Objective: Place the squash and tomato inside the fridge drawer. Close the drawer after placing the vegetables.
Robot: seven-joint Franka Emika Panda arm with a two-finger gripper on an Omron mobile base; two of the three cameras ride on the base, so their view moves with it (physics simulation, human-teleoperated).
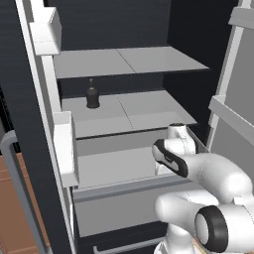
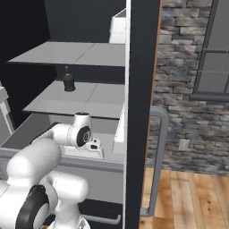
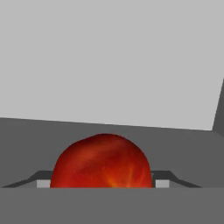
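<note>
Inside the open fridge drawer (image 1: 114,166), the arm reaches down from above, its hand low over the grey floor. From the hand camera, the tomato (image 3: 102,161) sits between the two fingertips (image 3: 43,183), which are closed on its sides; the gripper (image 3: 102,184) hangs above the drawer floor. Both base cameras add a dark bottle (image 1: 93,96) on the shelf (image 1: 149,111) above the drawer.
</note>
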